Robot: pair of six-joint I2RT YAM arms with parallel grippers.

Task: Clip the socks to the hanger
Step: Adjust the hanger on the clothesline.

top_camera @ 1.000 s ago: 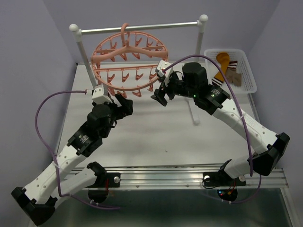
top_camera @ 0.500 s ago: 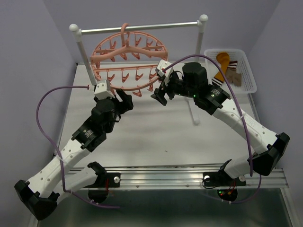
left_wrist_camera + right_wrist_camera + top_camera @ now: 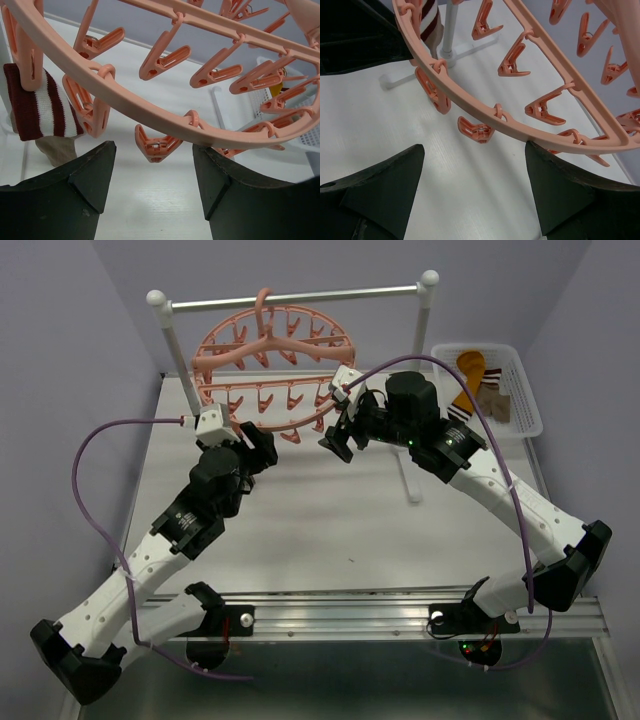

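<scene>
Salmon-pink spoked hanger [image 3: 150, 117], one striped sock [image 3: 37, 107] clipped; left gripper [image 3: 152, 148] and right gripper [image 3: 473, 147] gape empty.

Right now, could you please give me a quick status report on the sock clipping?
Open and empty: left gripper, right gripper, near hanger rim. One sock clipped, other socks in basket. Nothing blocking.

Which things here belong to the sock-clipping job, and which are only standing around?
Belong to the job: hanger; clipped sock; loose socks; white basket; rail stand; left hand and right hand, both open.
Only standing around: purple cables.
</scene>
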